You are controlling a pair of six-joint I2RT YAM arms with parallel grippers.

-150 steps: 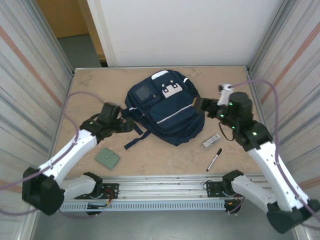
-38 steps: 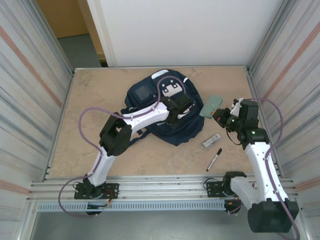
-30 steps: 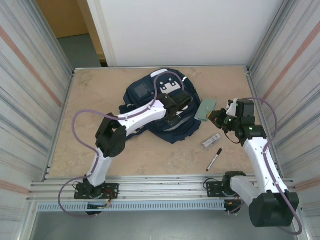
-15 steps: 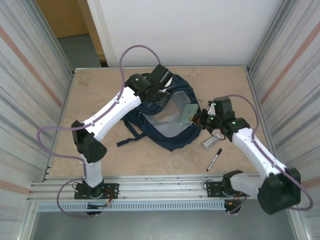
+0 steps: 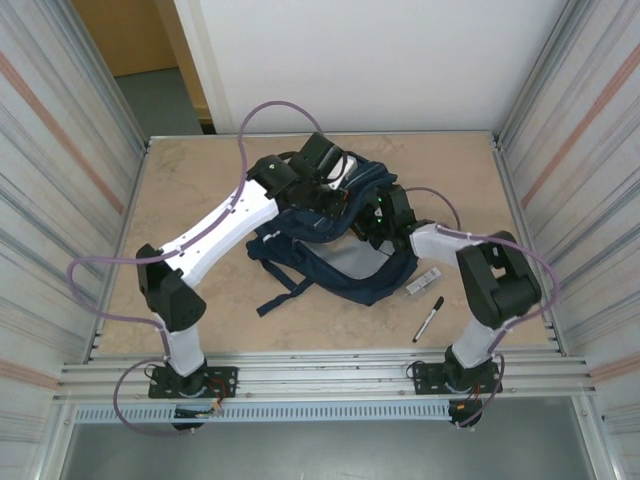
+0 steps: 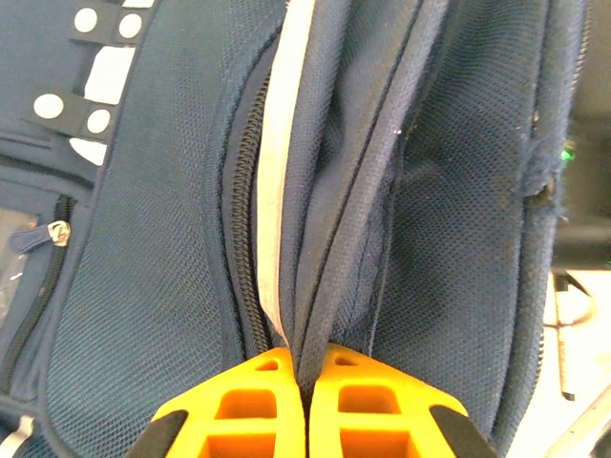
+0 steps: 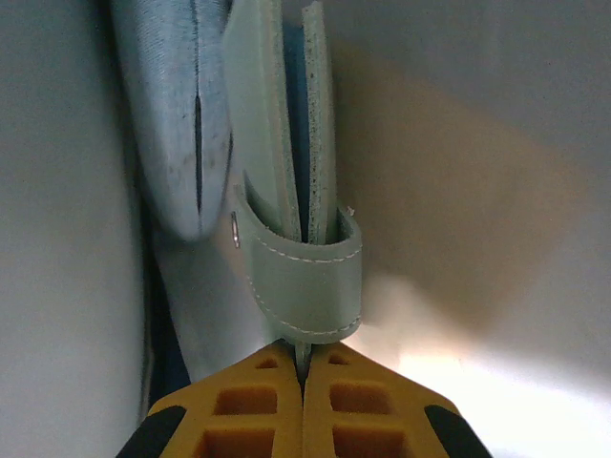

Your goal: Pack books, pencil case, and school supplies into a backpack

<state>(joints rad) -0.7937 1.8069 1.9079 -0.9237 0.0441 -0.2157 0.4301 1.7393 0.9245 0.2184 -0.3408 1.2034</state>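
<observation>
Pinching a fold of the backpack (image 6: pixel 143 248) beside its zip, the left pincer (image 6: pixel 305 386) is pressed together on the fabric, apparently lifting it so the mouth gapes. The right pincer (image 7: pixel 304 367), clamped on the strap end of the grey-green pad (image 7: pixel 256 114), reaches inside that mouth. The pad stands edge-on, its long axis pointing straight away from the pincer, deeper into the bag. The marker (image 5: pixel 429 319) and silvery bar (image 5: pixel 423 281) lie on the surface (image 5: pixel 200 170) nearby.

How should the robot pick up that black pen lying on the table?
Grip the black pen around the middle of its barrel, coming straight down from above. It lies flat and slanted on the table, with bare tabletop along both long sides, so the fingers should close across its thin width.
</observation>
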